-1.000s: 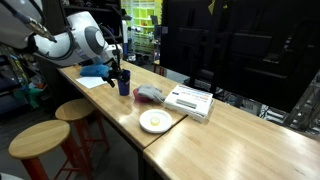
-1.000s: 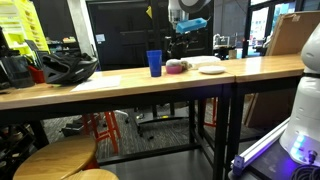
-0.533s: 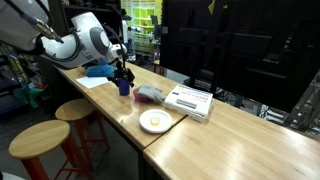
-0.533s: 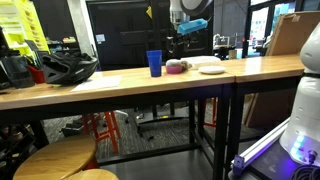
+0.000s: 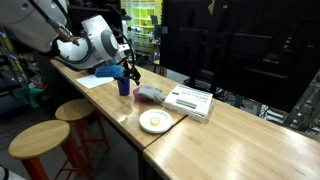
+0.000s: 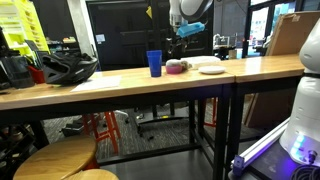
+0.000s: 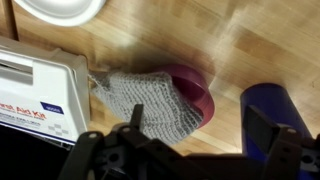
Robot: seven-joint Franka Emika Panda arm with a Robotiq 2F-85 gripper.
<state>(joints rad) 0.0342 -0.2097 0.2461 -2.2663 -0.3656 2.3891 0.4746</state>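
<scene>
On the worktop the grey knitted piece [image 7: 150, 100] lies draped over a pink rounded thing [image 7: 203, 92], which shows from under one end and touches it; what the pink thing is cannot be told. In the wrist view the knitted piece sits mid-frame, with one corner at the edge of the white box [image 7: 35, 95], whose label reads "Aid Kit"; contact or a small gap, cannot tell. The claw [image 7: 198, 115] hangs over the knitted piece with its fingers [image 7: 135, 118] set wide apart and nothing clamped between them. The piece lies below the gap between the fingers. The blue cup [image 7: 275, 105] stands upright just beside the pink end, close under one finger. In an exterior view, cup [image 5: 124, 85], knitted piece [image 5: 150, 94] and box [image 5: 190, 101] form a row along the worktop, with the claw above the cup-and-piece end. The white plate [image 5: 154, 121] lies nearer the front edge, close to the box but apart from the knitted piece. Two round wooden stools [image 5: 40, 138] stand at the worktop's side. The arm [image 5: 95, 42] reaches in from the far end.
</scene>
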